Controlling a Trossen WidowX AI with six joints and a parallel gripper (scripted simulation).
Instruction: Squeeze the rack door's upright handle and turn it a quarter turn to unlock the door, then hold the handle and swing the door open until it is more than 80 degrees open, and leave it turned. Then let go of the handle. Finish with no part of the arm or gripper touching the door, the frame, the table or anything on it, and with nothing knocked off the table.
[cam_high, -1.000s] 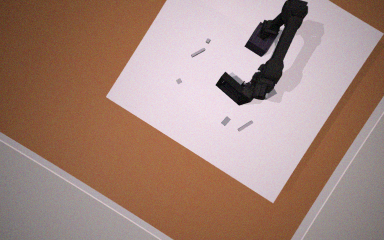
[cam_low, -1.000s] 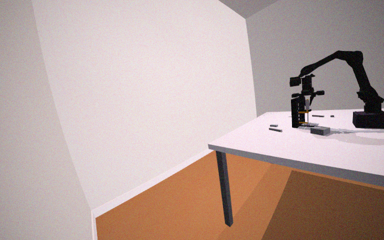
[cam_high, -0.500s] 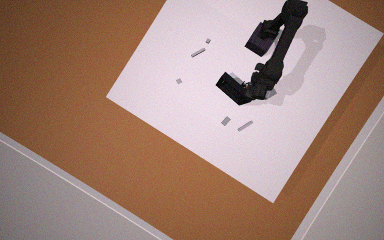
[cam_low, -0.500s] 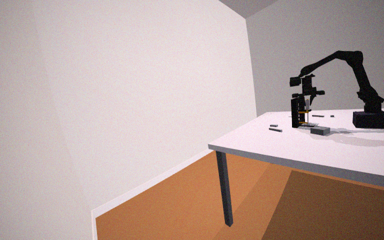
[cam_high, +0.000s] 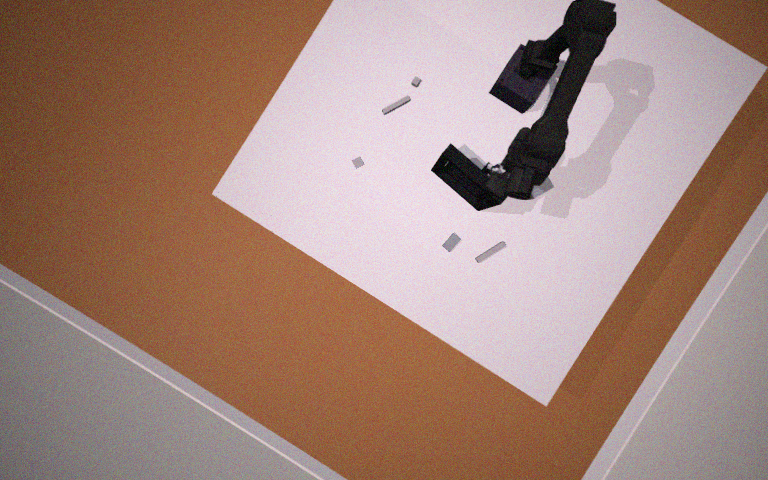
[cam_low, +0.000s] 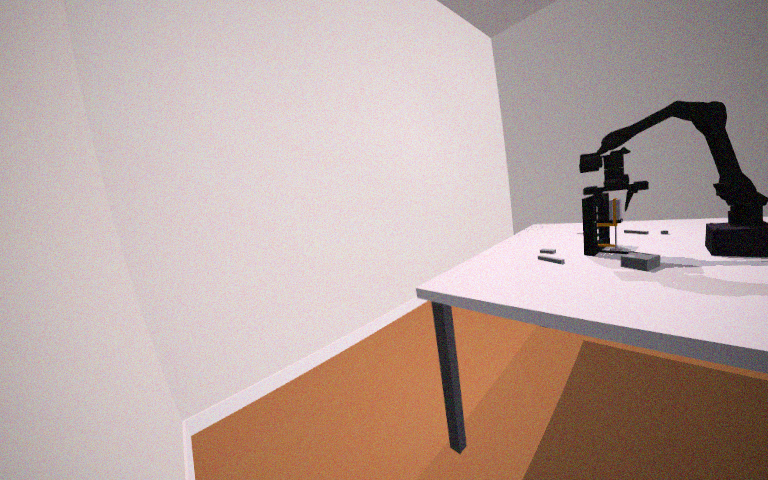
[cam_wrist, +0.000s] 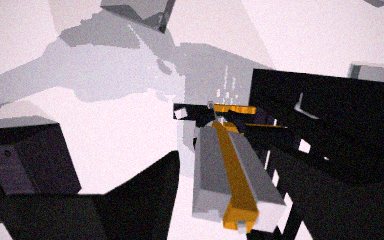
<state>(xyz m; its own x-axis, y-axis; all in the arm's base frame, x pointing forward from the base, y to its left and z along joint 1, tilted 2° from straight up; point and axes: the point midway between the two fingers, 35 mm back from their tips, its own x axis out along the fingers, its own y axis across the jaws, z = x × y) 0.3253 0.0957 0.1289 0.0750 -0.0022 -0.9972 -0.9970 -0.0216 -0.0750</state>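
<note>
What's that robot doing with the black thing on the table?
A black robot arm is reaching down to the upright handle on a small black rack. The handle is grey with an orange stripe. The arm's jaws are open near the top of the handle, so they aren't squeezing it right now. The job is to unlock and open the rack's door, but I can't tell how far open it is.
</note>
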